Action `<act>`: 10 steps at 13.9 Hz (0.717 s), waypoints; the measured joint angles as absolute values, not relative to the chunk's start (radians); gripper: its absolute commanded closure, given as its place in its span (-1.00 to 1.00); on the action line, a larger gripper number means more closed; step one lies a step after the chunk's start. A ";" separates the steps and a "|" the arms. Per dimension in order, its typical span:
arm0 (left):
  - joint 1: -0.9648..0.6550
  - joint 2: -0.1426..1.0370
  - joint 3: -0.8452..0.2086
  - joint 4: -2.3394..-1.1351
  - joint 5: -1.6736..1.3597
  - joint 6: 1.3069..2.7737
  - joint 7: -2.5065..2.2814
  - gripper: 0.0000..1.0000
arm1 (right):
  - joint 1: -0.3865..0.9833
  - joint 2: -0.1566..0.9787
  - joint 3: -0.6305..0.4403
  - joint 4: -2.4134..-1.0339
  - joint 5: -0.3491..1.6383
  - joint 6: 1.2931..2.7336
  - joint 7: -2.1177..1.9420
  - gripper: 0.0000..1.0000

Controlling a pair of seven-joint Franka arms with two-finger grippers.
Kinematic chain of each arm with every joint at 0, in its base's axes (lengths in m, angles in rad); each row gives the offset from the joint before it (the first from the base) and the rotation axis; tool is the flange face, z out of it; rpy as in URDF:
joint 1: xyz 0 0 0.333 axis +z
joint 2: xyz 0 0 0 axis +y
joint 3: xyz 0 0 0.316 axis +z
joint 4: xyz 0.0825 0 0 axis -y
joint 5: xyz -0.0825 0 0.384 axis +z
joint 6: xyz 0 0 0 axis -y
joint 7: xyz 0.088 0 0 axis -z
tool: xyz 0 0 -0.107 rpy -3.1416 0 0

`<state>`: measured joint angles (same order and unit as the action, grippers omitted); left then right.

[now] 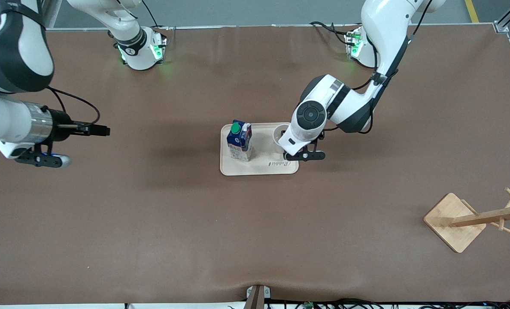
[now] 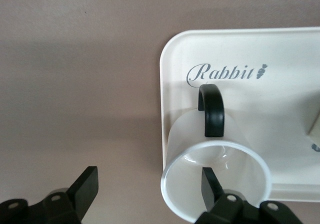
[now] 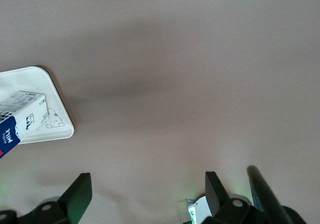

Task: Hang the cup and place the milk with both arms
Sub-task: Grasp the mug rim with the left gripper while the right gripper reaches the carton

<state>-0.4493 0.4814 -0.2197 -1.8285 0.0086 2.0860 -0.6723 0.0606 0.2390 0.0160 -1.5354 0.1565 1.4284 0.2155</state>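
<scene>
On a cream rectangular tray (image 1: 259, 169) printed "Rabbit" stand the small white mug with a black loop handle (image 2: 216, 171) and the blue and white gable-top milk carton with a green cap (image 1: 239, 140). The left gripper (image 2: 150, 186) hangs over the mug, jaws wide, one finger inside the rim, one outside. In the front view its wrist hides most of the mug. The right gripper (image 3: 145, 191) moves spread wide over bare table; a wooden rack (image 1: 474, 219) is cut off
</scene>
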 measured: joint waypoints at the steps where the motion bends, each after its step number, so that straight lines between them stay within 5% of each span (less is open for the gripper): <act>1: -0.449 0.484 -0.220 -1.841 0.006 2.099 -0.678 -0.37 | 0.064 0.249 0.016 -1.536 0.156 1.432 0.217 -1.00; 3: -0.453 0.496 -0.224 -1.849 -0.010 2.120 -0.688 -0.13 | 0.073 0.258 0.016 -1.535 0.157 1.432 0.217 -1.00; 8: -0.472 0.523 -0.228 -1.850 -0.022 2.157 -0.711 0.94 | 0.158 0.260 0.018 -1.535 0.182 1.432 0.218 -1.00; 10: -0.472 0.525 -0.228 -1.850 -0.022 2.158 -0.711 1.00 | 0.200 0.268 0.019 -1.535 0.234 1.447 0.224 -1.00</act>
<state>-0.4717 0.5253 -0.2281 -1.8501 -0.0221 2.1577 -0.7112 0.1998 0.2681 0.0192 -1.5354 0.2341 1.4467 0.2240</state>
